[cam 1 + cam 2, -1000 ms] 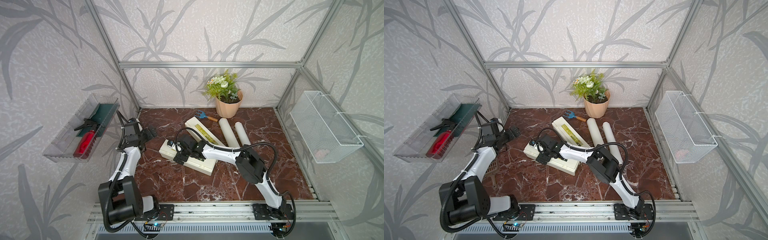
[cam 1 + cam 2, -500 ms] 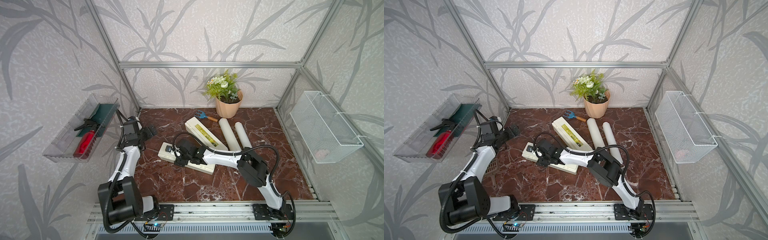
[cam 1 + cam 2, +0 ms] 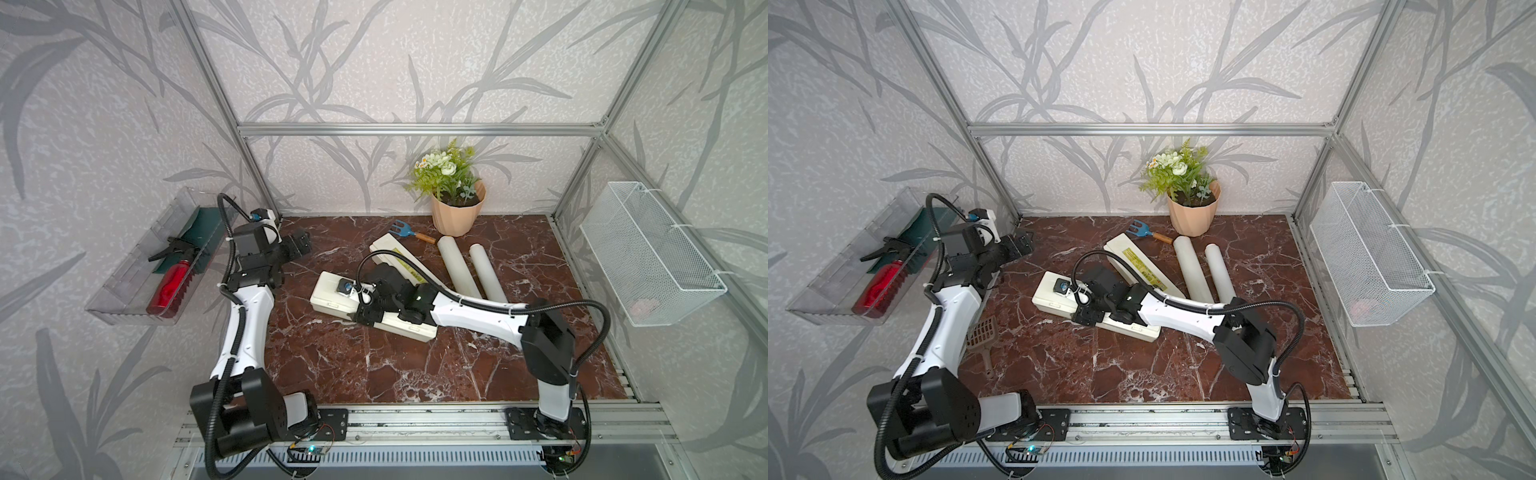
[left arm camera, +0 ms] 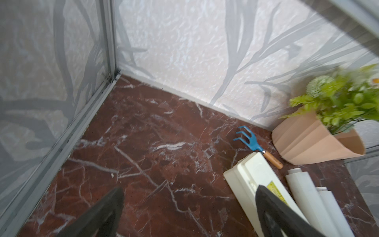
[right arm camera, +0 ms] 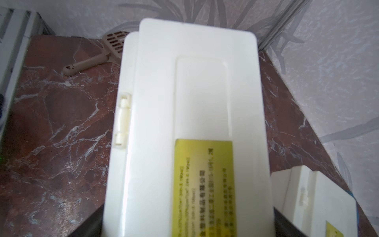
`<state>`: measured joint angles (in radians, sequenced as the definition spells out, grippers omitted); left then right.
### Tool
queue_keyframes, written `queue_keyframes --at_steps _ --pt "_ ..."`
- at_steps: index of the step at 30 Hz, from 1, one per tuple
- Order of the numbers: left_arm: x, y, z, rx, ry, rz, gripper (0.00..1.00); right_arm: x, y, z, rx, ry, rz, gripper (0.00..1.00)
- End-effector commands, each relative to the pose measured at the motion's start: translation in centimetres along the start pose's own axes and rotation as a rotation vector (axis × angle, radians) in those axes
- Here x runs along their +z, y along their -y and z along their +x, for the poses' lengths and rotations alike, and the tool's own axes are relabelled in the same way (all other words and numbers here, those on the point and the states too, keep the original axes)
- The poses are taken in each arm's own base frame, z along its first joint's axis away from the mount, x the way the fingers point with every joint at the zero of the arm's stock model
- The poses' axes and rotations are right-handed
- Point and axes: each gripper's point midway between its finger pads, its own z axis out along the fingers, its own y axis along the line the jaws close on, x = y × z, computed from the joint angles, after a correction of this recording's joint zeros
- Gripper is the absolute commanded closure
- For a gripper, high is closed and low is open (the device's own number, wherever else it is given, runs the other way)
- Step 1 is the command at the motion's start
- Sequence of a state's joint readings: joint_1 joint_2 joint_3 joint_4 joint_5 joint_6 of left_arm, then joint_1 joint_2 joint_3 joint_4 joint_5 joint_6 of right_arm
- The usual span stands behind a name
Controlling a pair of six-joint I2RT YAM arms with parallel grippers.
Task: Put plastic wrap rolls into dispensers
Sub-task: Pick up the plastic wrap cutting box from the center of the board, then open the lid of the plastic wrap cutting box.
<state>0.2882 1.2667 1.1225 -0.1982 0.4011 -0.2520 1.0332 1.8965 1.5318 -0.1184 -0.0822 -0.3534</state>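
Gripping the near dispenser well means keeping the right gripper square across the box's width. It should sit low on the body rather than on the lid, so that, as I judge it, the lid can swing up freely afterwards. The clamp needs only enough force to steady or shift the smooth plastic, since a skewed hold could let the box twist out. The lid is down and nothing is loaded, so opening it looks like the next need.

The right gripper's jaws stand wide, astride this dispenser at its yellow-green label. In the right wrist view a dark finger lies against each long side with no floor showing between, so the gripper has hold of the box. The second dispenser lies just beyond this gripper, lid shut. The two plastic wrap rolls rest side by side beyond that, clear of the jaws. The left gripper hangs well apart, spread wide and empty.
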Motion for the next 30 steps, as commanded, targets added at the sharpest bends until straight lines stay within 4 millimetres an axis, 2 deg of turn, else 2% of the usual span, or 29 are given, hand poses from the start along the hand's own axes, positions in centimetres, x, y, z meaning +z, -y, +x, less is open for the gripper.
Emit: queue_keyframes --at_steps 1,4,5,6,7,10,13,16,18,23,26,30 --pt "-2.3 3.6 -3.4 0.053 0.076 0.132 0.00 -5.2 2.6 -4.0 0.060 0.099 -0.004 0.25" --pt "-3.0 5.8 -4.2 0.064 0.086 0.244 0.00 -7.9 4.5 -4.0 0.090 0.087 0.006 0.25" --pt "-3.4 6.6 -4.0 0.083 0.083 0.287 0.01 -8.5 5.3 -3.5 0.103 0.073 0.004 0.25" --pt "-3.6 7.1 -3.8 0.100 0.085 0.317 0.00 -10.3 6.2 -3.7 0.115 0.086 0.014 0.25" --pt "-4.0 7.7 -3.5 0.120 0.091 0.354 0.01 -11.2 7.0 -3.4 0.126 0.087 0.019 0.25" --pt "-4.5 10.1 -1.4 0.196 0.089 0.507 0.00 -14.1 8.8 -2.3 0.143 0.113 0.011 0.25" --pt "-4.7 13.5 2.0 0.330 0.063 0.645 0.01 -15.9 9.5 -1.4 0.104 0.124 -0.013 0.25" --pt "-4.5 16.5 5.7 0.519 0.037 0.730 0.00 -17.0 10.1 -0.2 0.109 0.138 -0.071 0.26" --pt "-4.2 18.0 7.3 0.574 0.023 0.779 0.01 -17.3 10.5 0.7 0.109 0.149 -0.099 0.26" --pt "-3.2 20.9 9.2 0.603 -0.010 0.922 0.01 -18.1 10.0 2.1 0.054 0.186 -0.150 0.26" --pt "-3.5 22.5 10.1 0.631 -0.017 1.023 0.01 -18.3 10.5 2.7 0.056 0.207 -0.153 0.26" --pt "-3.1 22.9 11.5 0.650 -0.068 1.068 0.01 -18.9 11.2 3.0 0.057 0.235 -0.163 0.26"
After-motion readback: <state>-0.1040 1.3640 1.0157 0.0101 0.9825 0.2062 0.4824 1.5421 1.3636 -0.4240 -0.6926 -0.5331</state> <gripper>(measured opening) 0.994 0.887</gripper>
